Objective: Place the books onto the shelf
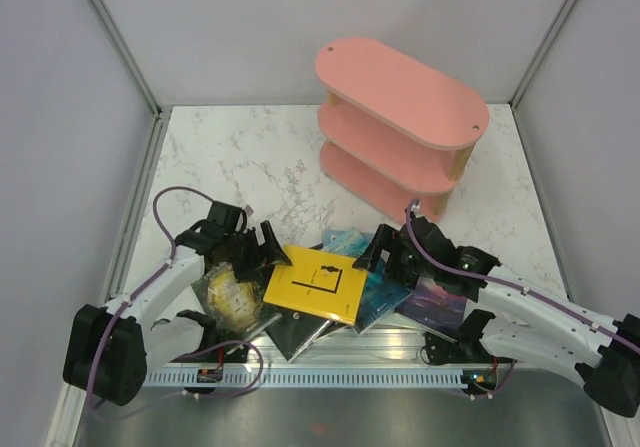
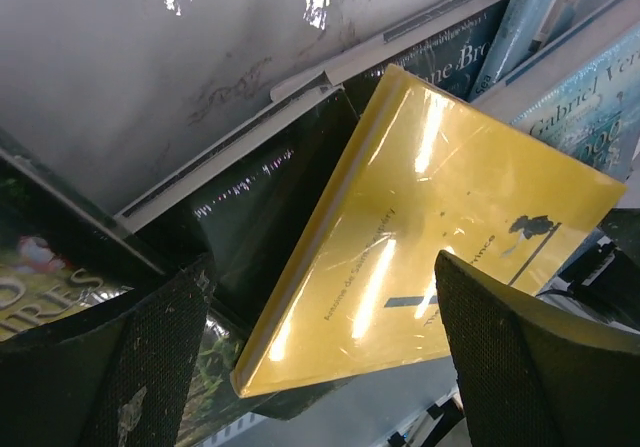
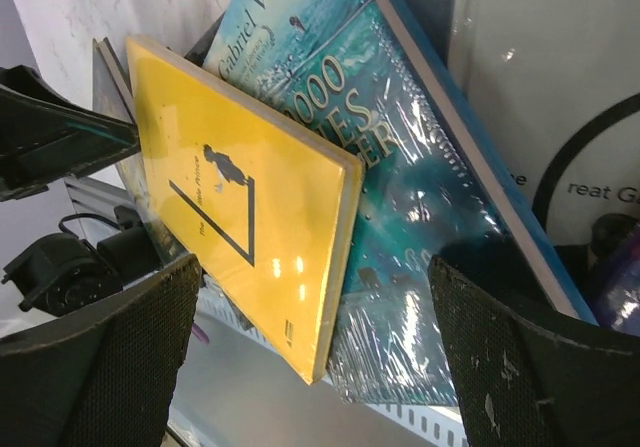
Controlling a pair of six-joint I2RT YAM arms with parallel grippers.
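Left hand (image 2: 320,265), right hand (image 3: 315,259) open; dark book (image 2: 272,205) mostly hidden under yellow book (image 1: 313,282)

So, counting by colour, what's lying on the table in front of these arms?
Yellow book: 1
Teal-blue book: 1
Purple book: 1
Green-gold book: 1
Dark books: 2
Pink shelf: 1
Total: 7 that I can tell apart; the books overlap, so more may hide.

A yellow book (image 1: 315,282) with black mark, teal book (image 1: 383,292), pink shelf (image 1: 400,92), white-marbled table (image 1: 250,157).
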